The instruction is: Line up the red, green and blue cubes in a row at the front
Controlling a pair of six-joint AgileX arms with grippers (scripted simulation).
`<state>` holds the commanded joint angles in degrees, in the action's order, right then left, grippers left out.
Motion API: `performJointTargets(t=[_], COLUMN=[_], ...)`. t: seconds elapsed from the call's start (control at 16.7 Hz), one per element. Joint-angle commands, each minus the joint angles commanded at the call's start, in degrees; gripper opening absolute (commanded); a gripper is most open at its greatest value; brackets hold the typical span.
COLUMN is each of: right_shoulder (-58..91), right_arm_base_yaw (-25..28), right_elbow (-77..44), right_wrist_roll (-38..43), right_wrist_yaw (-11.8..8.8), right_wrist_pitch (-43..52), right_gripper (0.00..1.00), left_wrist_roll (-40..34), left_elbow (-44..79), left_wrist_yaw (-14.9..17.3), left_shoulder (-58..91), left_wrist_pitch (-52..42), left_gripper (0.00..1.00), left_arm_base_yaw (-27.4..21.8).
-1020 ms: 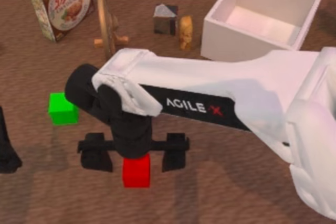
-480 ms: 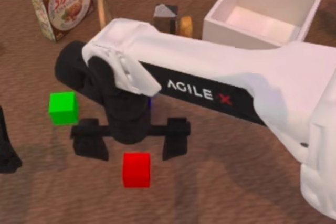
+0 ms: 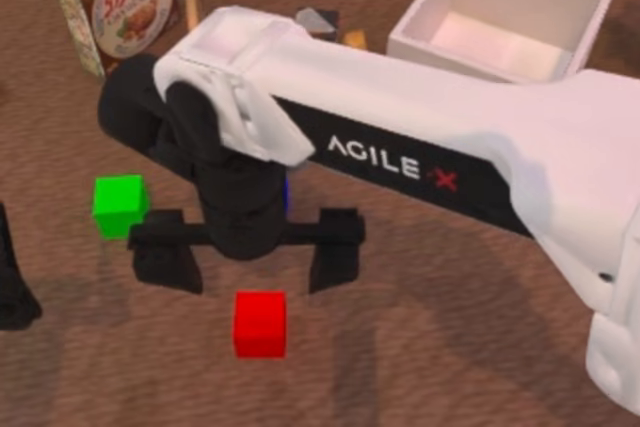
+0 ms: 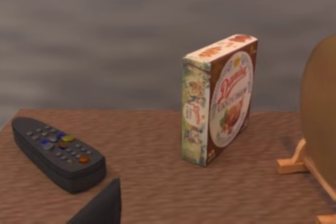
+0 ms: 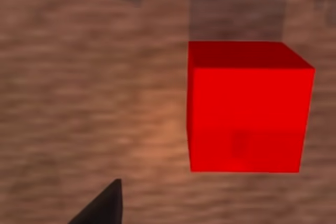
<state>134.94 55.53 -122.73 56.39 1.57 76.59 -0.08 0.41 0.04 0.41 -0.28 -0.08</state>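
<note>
My right gripper [image 3: 246, 259], wide open, has lifted toward 12 o'clock off the red cube [image 3: 260, 324], which I judge placed.

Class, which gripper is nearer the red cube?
Right. The right gripper hangs open just behind the red cube; the left gripper sits parked at the table's left edge.

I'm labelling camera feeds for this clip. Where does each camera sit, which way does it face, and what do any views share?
Top view: above the table, looking down on the right arm, its open right end effector, green cube, white box.
Left wrist view: low, facing the biscuit box and remote; one dark fingertip shows.
Right wrist view: facing down at the red cube.
Shared: red cube, biscuit box.
</note>
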Motion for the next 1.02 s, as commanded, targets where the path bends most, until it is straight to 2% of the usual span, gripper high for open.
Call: performJointTargets(t=[0.18,0.42,0.72,1.02], right_shoulder=[-5.2,-20.5,-50.8,-83.7], right_arm_base_yaw=[-2.1,-8.2,-19.7,-32.7], right_elbow=[4.3,16.4,40.8,70.4], right_wrist_roll=[-2.7,-9.7,-22.0,-35.4], right_wrist_yaw=[1.6,4.8,8.2,8.8], right_wrist_pitch=[-2.7,-10.3,-24.2,-40.2], right_gripper=[1.0,1.0,1.0,1.0], left_wrist_roll=[-0.7,-2.6,-5.6,-8.6], left_elbow=[4.0,14.8,33.8,53.6], left_wrist_yaw=[0.2,0.3,0.1,-0.2], left_shoulder=[4.0,15.8,40.6,70.2], left_wrist_pitch=[-2.7,-9.8,-23.3,-38.3], left_gripper=[1.0,1.0,1.0,1.0], left_arm_base_yaw=[-0.6,-1.7,-3.6,-5.7])
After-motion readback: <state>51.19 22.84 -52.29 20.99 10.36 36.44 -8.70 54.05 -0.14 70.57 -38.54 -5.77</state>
